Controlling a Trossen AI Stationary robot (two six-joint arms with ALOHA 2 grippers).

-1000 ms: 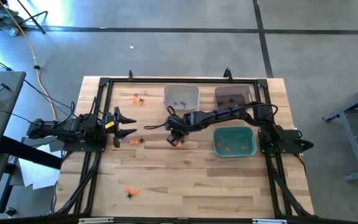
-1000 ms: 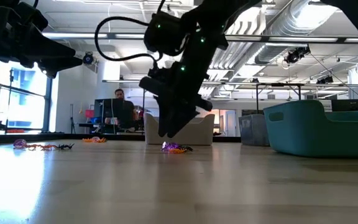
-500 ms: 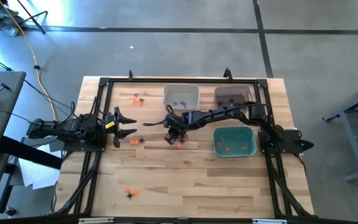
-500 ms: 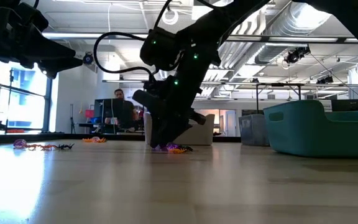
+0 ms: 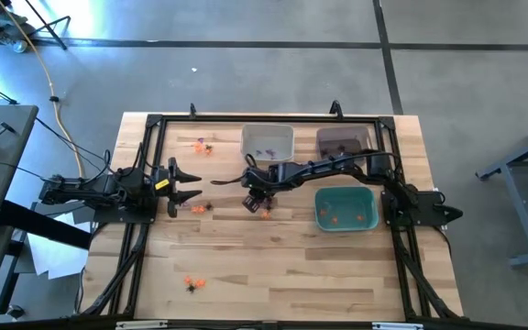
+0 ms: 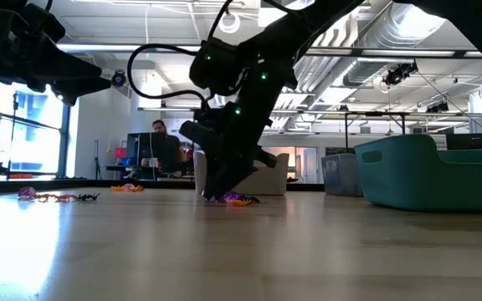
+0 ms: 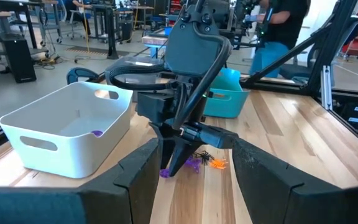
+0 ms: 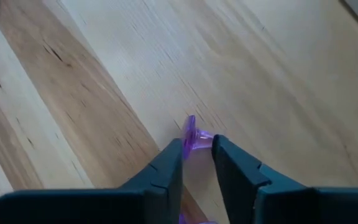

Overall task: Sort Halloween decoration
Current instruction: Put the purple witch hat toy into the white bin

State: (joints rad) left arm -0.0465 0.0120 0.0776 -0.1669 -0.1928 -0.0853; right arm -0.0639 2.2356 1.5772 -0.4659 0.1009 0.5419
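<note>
The decorations are tiny orange, purple and black trinkets lying in small groups on the wooden table: one far left, one by the left arm, one near the front edge. A fourth group lies mid-table. My right gripper is down at this group, closing on a purple trinket. My left gripper waits open at the table's left, above the tabletop, facing the right arm. My right gripper is closing its two fingertips around a purple trinket. The fingers come from above, slanting down from the table's right side. The trinket sticks out just beyond the tips and sits at table level, on the wood.
A white bin with purple pieces and a dark bin stand at the far edge. A teal bin with orange pieces stands right of centre. A black frame runs round the table. A person sits in the room behind.
My right gripper has come down to the tabletop and shifted a little toward the table's left, reaching the mid-table trinket group. For the last half second it has stayed there. The trinkets on the table have kept their places.
</note>
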